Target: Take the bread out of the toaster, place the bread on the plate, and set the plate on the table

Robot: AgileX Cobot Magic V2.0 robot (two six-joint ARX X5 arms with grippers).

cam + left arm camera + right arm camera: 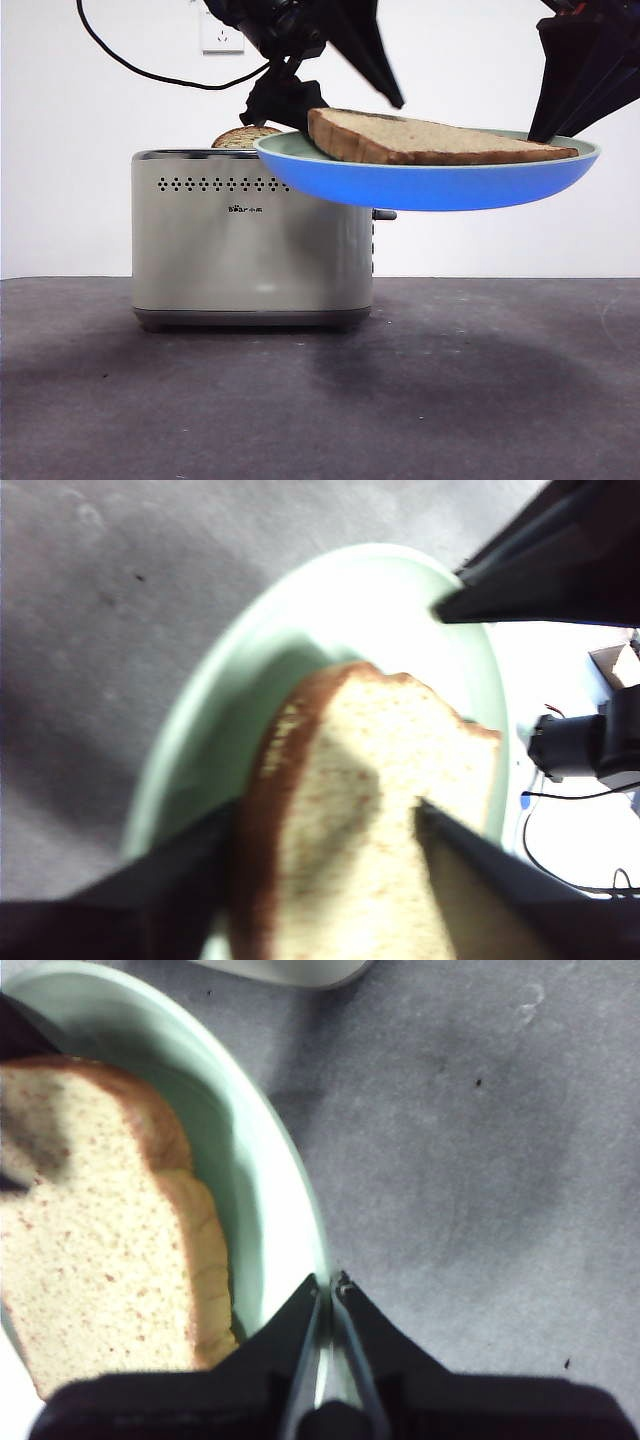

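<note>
one slice of bread (pixel 430 140), flat, with a brown crust and a pale, finely speckled crumb, lies on the plate (pixel 430 185). the plate is round, shallow and mint-green with a raised rim; it hangs level in the air, well above the table (pixel 450 380), its near edge overlapping the toaster (pixel 250 240). the right gripper (pixel 330 1285) is clamped thin on the plate's rim, jaws nearly together. the left gripper (pixel 325 825) sits over the bread with its jaws spread wide to either side of the slice. the toaster is boxy and cream, with a chrome top rim and a row of dot holes; a darker domed slice (pixel 243 137) protrudes from its top. the table is dark grey, matte, mottled.
</note>
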